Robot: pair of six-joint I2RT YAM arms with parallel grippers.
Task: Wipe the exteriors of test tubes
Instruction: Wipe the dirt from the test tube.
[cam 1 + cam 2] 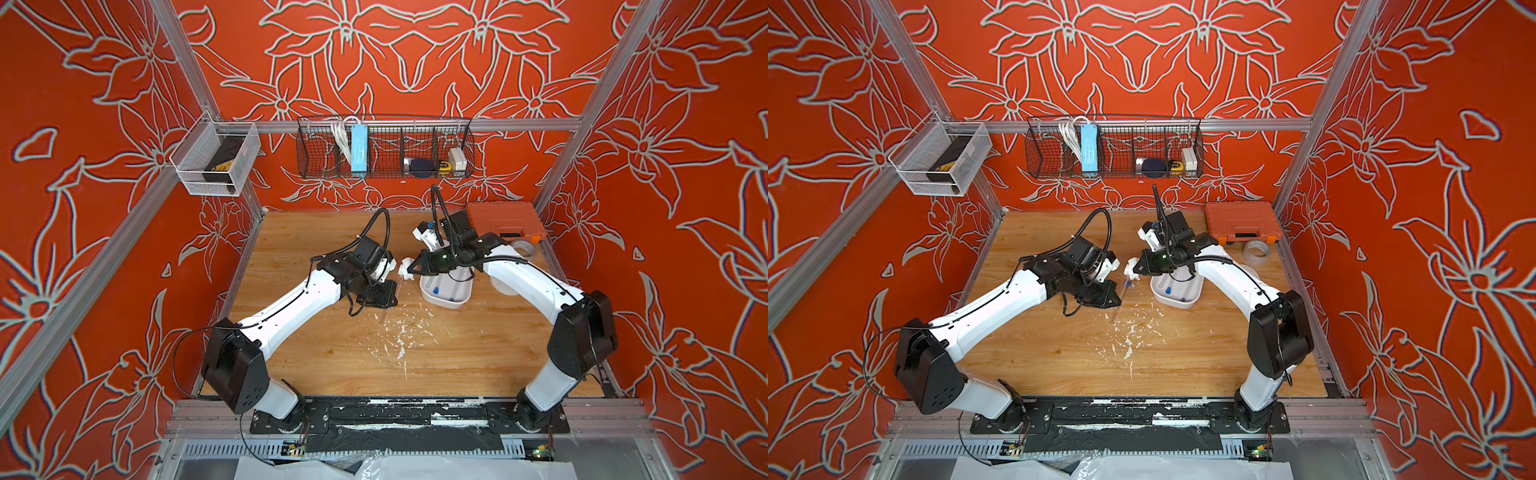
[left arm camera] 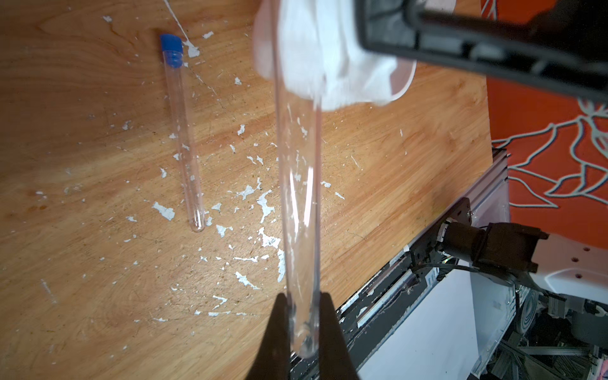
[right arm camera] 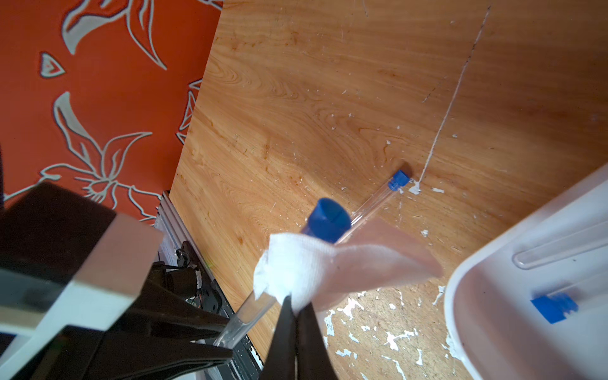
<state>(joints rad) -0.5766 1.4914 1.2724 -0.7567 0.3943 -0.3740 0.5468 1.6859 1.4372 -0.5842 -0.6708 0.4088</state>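
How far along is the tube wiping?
One loose tube lies on the table outside the tray, possibly already wiped. In hand: the left tool clamps the held tube by its round end while the right tool presses the tissue against it. At least two tubes wait in the tray.

Red floral walls on three sides, aluminium frame. Black wire basket centre back, white mesh bin upper left. Wood desk, paint-flecked, evenly lit.

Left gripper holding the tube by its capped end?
No: the left gripper pinches the test tube at its rounded closed end.
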